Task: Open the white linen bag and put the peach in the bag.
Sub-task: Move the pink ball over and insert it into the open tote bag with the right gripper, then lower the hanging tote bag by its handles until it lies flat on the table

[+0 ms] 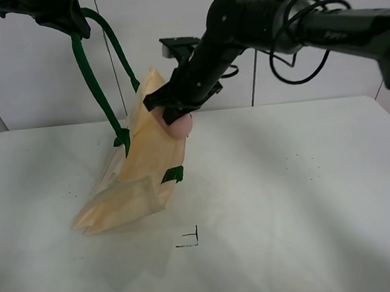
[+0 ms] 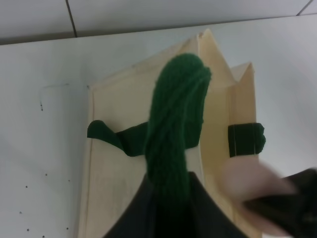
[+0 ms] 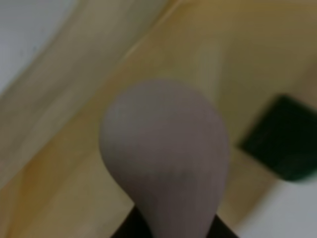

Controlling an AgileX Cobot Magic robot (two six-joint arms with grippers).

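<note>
The lower end of the white linen bag (image 1: 127, 197) is rested on the white worktop (image 1: 310, 197), at nine o'clock from centre. A black corner mark (image 1: 191, 240) is drawn at four o'clock of it.

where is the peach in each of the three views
exterior high: peach just left of centre, in the right gripper, at the white linen bag's mouth.
left wrist: blurred pink shape beside the green tab.
right wrist: fills the middle, close up.
shared landmark: the green tab on the bag's edge, next to the peach.
</note>
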